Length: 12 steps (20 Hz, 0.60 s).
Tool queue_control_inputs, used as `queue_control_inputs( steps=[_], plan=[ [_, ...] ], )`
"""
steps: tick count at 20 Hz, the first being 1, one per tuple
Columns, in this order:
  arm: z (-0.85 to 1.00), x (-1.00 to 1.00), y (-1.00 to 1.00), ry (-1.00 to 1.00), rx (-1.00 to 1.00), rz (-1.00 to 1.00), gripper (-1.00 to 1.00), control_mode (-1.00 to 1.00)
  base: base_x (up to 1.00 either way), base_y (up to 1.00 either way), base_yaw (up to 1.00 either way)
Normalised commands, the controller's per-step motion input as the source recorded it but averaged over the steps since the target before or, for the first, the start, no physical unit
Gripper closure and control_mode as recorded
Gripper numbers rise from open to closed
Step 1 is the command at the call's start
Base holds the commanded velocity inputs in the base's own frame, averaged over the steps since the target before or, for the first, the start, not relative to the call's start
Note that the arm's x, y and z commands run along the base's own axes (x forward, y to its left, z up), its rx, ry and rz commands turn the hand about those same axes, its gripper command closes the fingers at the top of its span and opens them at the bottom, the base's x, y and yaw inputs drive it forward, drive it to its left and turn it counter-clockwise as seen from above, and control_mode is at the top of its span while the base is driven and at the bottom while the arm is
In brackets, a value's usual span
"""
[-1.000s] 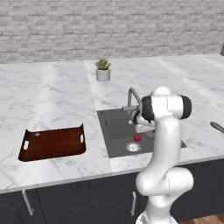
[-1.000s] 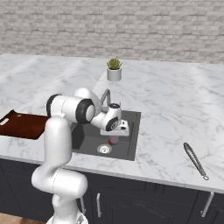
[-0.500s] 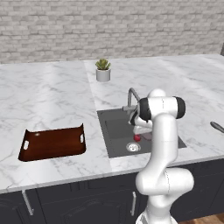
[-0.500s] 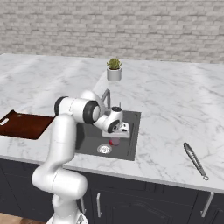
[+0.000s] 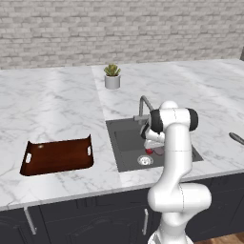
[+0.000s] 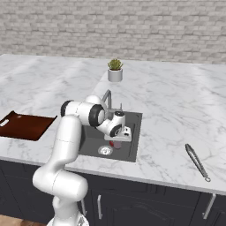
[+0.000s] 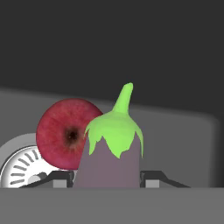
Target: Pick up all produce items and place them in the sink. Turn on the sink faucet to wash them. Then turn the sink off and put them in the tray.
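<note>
1. Eggplant (image 7: 109, 153), purple with a green cap, sat upright between the two dark fingertips (image 7: 151, 177) in the hand view, stem pointing away from the camera. The gripper (image 7: 107, 179) appeared closed on it; contact at the pads was hidden behind the vegetable, so the hold is a judgement.
2. Red apple (image 7: 65, 133) lay just beside the eggplant, partly behind it, resting by the round silver drain (image 7: 17, 168). It was already in the basin, which fits the first step of the task.
3. From the base cameras, the gripper (image 6: 118, 137) was down inside the sink (image 5: 125, 143), wrist bent low over the drain. A bit of red showed under the hand (image 5: 149, 151) in the left view.
4. Judgement: the eggplant was being lowered next to the apple so that both sit under the water; release looked like the step in hand.
5. Faucet (image 5: 143, 106) stood at the back edge of the sink, close behind the arm. No water was visible.
6. Tray (image 5: 57, 156) sat well apart on the counter to the left of the sink.
7. Potted succulent (image 5: 112, 76) stood behind the sink, not part of the job.
</note>
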Motion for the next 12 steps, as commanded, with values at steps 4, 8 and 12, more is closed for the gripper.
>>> queue_control_inputs(
  steps=[4, 8, 12],
  plan=[
    [-0.28, 0.08, 0.00, 0.00, 0.02, 0.00, 1.00, -1.00, 0.00, 0.00, 0.00],
    [-0.30, 0.07, 0.00, 0.01, 0.01, 0.00, 1.00, -1.00, 0.00, 0.00, 0.00],
    [-0.21, 0.00, 0.01, 0.06, 0.00, 0.00, -1.00, -1.00, 0.00, 0.00, 0.00]
  ],
)
